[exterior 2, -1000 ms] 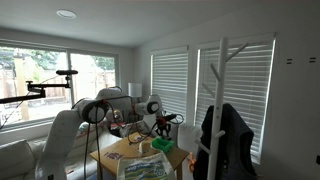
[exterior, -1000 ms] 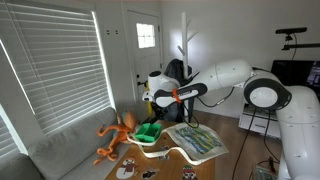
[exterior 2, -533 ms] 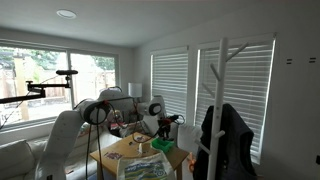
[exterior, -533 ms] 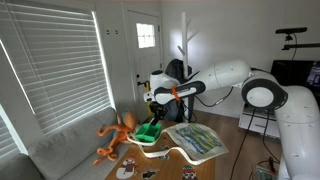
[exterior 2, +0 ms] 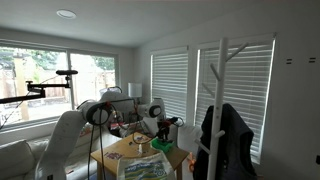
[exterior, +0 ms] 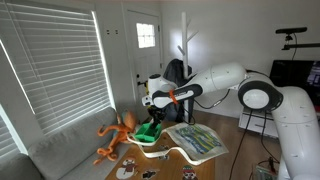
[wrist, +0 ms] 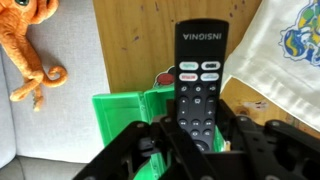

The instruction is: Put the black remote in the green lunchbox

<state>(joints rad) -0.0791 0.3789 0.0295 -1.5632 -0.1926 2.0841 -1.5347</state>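
Note:
My gripper [wrist: 196, 135] is shut on the black remote [wrist: 200, 72], which points away from the wrist camera with "INSIGNIA" printed at its far end. The green lunchbox [wrist: 125, 115] lies open on the wooden table right below the remote. In an exterior view the gripper [exterior: 153, 108] hangs just above the green lunchbox [exterior: 148, 132]. In the opposite exterior view the gripper [exterior 2: 162, 129] is above the lunchbox [exterior 2: 161, 146] at the table's far end.
An orange long-legged plush toy [wrist: 30, 45] lies on the grey couch beside the table, also visible in an exterior view [exterior: 116, 136]. A patterned tote bag [wrist: 285, 45] [exterior: 197, 140] covers the table next to the lunchbox. Small items sit at the table's near end [exterior: 137, 170].
The gripper with the remote has lowered slightly toward the green lunchbox. Nothing else has moved.

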